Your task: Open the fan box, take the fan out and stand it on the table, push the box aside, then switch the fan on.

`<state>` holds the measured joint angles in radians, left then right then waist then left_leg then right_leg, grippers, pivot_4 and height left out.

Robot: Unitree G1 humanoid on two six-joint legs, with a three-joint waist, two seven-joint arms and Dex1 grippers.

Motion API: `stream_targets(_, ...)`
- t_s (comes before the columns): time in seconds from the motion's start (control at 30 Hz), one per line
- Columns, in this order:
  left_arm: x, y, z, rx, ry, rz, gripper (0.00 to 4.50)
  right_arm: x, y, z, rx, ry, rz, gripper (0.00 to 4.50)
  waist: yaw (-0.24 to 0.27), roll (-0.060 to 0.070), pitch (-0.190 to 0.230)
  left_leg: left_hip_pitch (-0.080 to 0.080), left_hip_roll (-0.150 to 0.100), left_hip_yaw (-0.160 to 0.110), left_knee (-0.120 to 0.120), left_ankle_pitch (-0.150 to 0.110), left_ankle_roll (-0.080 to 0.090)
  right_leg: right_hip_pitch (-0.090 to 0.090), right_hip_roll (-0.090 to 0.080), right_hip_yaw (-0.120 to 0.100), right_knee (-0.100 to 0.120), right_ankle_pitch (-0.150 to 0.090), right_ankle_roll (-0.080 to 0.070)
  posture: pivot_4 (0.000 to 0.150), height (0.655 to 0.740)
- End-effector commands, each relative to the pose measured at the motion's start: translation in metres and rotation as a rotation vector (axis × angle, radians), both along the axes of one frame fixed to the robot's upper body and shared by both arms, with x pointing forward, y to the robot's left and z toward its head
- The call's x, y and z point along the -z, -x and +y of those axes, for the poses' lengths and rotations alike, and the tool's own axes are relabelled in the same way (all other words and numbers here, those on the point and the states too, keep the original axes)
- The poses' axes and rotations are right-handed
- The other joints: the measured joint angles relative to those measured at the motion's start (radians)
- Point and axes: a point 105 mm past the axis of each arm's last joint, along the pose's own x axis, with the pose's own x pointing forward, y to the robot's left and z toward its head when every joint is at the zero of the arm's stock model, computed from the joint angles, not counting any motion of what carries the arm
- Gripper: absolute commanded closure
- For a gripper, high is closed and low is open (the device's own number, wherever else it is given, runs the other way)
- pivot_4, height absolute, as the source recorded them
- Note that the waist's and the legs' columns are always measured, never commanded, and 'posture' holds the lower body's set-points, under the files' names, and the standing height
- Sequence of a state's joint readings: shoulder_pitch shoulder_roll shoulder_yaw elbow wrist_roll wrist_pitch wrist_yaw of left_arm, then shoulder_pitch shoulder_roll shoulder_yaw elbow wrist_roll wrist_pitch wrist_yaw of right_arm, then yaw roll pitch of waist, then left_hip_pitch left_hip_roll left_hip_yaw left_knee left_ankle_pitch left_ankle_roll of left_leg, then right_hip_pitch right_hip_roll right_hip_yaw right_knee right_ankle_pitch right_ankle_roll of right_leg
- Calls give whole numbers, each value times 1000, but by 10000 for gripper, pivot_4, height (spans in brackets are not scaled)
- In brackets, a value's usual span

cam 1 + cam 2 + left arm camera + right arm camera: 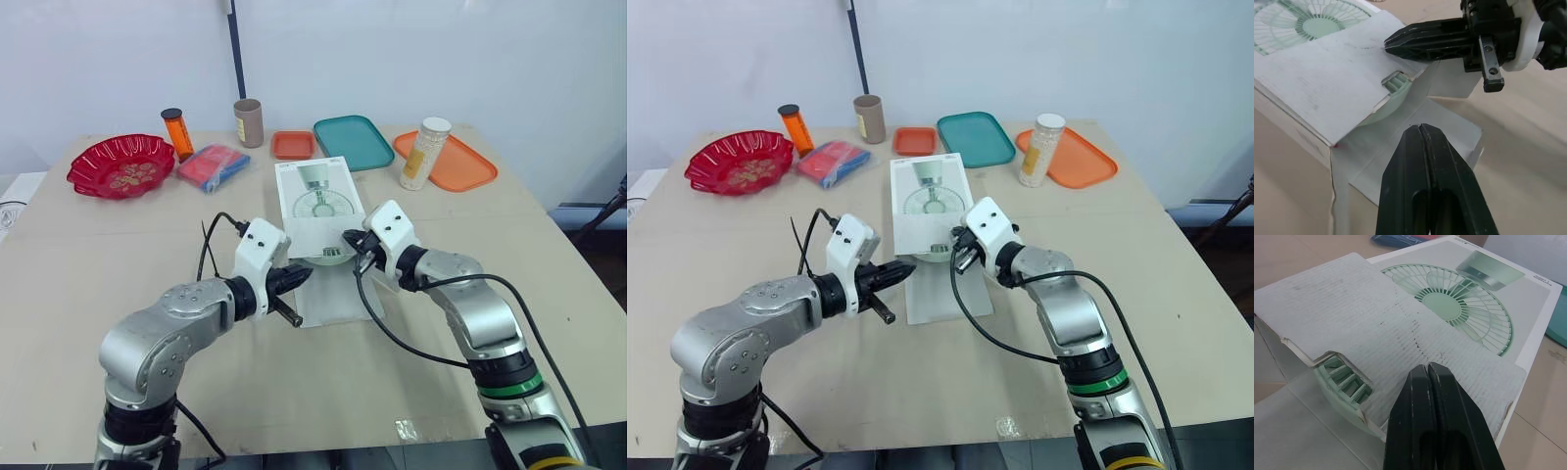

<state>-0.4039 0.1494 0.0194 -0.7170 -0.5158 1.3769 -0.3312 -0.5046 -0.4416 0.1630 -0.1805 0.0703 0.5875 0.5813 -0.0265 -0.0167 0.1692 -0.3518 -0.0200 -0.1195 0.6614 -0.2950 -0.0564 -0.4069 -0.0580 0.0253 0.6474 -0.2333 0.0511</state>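
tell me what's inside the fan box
The ribbed edge of a pale green plastic fan shows at the open end of the white cardboard box; the rest is hidden under its top panel.

Three trays: small orange tray, teal tray, large orange tray. Two bottles: amber bottle, white bottle. One each: red dish, brown cup, blue packet, fan box.

**Matt card, smooth plastic**

The fan box was matt white cardboard, and its flap looked scuffed and faintly ribbed. The fan inside was smooth pale-green plastic. The left gripper had matt black plastic fingers. The table was dull beige, and the far-left red bowl shone glossy.
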Motion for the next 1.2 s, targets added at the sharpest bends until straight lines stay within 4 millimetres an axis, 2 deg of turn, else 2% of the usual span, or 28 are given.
stream_targets(0.03,-1,3,-5,-48,97,73,45000,24,3,3,3,27,86,44582,0,0,0,0,0,0,0,0,0,0,0,0,0,0,0,1500,7400)
stream_targets(0.3,11,-1,-7,-160,245,222,45000,23,4,4,1,30,87,44582,0,-1,-1,0,0,0,0,0,0,0,0,0,0,0,0,1500,7400)
stream_targets(0.5,18,-4,-6,-194,258,246,45000,24,5,7,-3,30,91,44582,0,-1,-2,0,0,0,0,0,-1,1,0,0,-1,0,0,1500,7400)
stream_targets(0.53,18,-3,-8,-182,244,244,42403,24,5,7,-3,30,92,44887,0,-1,-2,1,0,0,0,0,-1,1,0,0,-1,0,0,1500,7400)
stream_targets(0.6,17,-2,-13,-164,232,239,40840,24,5,7,-2,30,94,45000,0,-1,-2,1,0,0,0,0,-1,1,0,0,-1,0,0,1500,7400)
stream_targets(0.7,17,0,-17,-133,189,218,32904,24,7,6,2,30,95,45000,0,-1,-2,1,0,0,0,1,-2,1,0,0,-1,0,0,1500,7400)
stream_targets(0.77,16,1,-16,-120,145,190,24814,25,8,5,4,30,94,45000,0,-1,-2,0,0,0,-1,1,-2,1,0,0,-1,0,0,1500,7400)
stream_targets(0.83,15,2,-11,-121,113,177,20275,24,9,5,7,29,94,45000,0,-1,-2,0,0,0,-1,1,-2,1,0,0,-1,0,0,1500,7400)
stream_targets(1.2,21,19,9,-132,76,195,20275,25,9,7,2,27,96,45000,0,-1,-2,1,0,0,-1,1,-2,1,0,0,-1,0,0,1500,7400)
